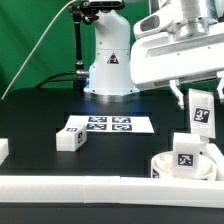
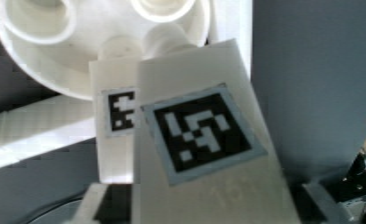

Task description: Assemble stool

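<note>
Grip status: gripper point(image 1: 200, 98) part-closed, clamped on held leg point(image 1: 201, 115), long axis approx vertical. Just below & slightly left of it, near side at exterior view's right, sat seat point(image 1: 160, 166) w/ second leg point(image 1: 187, 152) standing on it. Next prob: lower into free socket.

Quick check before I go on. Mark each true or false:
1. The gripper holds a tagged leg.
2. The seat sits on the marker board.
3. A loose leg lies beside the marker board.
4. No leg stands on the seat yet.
1. True. The gripper is shut on the held leg, which hangs above the table.
2. False. The seat sits off the marker board, by the front rail at the exterior view's right.
3. True. The loose leg lies on the table at the board's end, on the exterior view's left.
4. False. One standing leg is already upright on the seat.
</note>
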`<action>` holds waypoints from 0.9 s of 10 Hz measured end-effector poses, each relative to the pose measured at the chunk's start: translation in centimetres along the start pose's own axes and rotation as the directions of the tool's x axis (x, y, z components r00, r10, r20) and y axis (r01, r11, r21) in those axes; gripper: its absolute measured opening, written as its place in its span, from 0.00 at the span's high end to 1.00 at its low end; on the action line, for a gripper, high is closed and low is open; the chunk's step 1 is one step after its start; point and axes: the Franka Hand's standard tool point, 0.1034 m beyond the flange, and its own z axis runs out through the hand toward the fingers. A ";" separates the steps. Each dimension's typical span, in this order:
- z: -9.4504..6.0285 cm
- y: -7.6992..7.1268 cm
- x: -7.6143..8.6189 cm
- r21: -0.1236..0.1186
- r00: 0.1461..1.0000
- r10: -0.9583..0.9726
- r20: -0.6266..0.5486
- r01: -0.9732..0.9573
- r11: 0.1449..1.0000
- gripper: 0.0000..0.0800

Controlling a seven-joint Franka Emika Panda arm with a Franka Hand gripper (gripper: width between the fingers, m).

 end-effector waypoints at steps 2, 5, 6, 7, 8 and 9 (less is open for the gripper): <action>0.9 0.0 -2.0 -0.005 0.999 -0.013 0.031 0.013 1.000 0.59; 1.1 0.2 -2.2 -0.008 0.999 -0.019 0.035 0.019 1.000 0.59; 1.1 0.1 -2.2 -0.008 0.999 -0.020 0.035 0.020 1.000 0.59; 1.1 0.1 -2.2 -0.007 0.999 -0.020 0.036 0.021 1.000 0.59; 1.1 0.1 -2.1 -0.007 0.999 -0.022 0.036 0.022 1.000 0.59; 1.1 0.1 -2.0 -0.007 0.999 -0.027 0.035 0.027 1.000 0.59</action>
